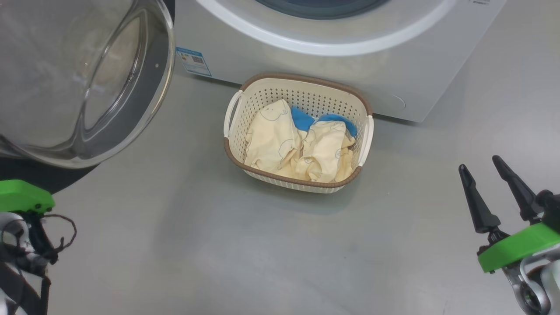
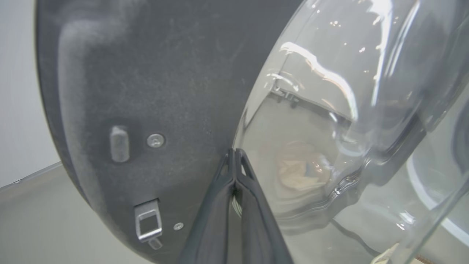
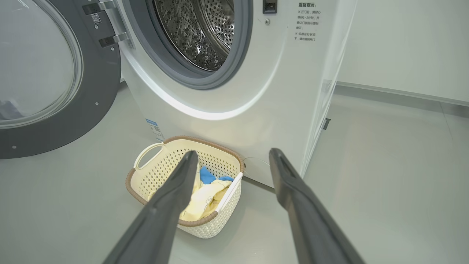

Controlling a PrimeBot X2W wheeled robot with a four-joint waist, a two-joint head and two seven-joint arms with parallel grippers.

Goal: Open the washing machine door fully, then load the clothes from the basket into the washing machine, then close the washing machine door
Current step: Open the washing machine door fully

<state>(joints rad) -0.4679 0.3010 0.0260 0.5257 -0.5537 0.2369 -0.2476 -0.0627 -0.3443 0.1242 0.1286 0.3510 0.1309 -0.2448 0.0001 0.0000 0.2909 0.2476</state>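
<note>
Left gripper (image 2: 234, 152): two long dark fingers clenched tip to tip, nothing between them.
Door: large round washing machine door (image 2: 146, 91) with a wide black rim and a bulging clear glass bowl, standing open. The seam where rim meets glass lies right at the left fingertips; I cannot tell whether they touch it. Rim runs off left of the fingers, glass bowl off right.
Latch: small metal hook (image 2: 148, 222) on the rim, left of the left fingers and low.
Sticker: blue label (image 1: 193, 61) low on the machine front, between door and basket.
Basket: small cream-white perforated plastic basket (image 1: 302, 78) with a brown rim band and white side handles, on the grey floor (image 1: 218, 245) just before the machine. In the right wrist view it sits beyond and below the right gripper's left finger, which crosses over it.
Clothes: soft cream-yellow garments (image 1: 280, 135) with blue trim and faint bear outlines, crumpled inside the basket, well apart from both pairs of fingers.
Machine: big white front-loading washing machine (image 3: 263, 102); steel perforated drum (image 3: 198, 33) and grey gasket (image 3: 234, 62) lie above and beyond the right fingertips.
Right gripper (image 1: 480, 165): fingers spread wide, released, gripping nothing, off to the basket's right over bare floor.
</note>
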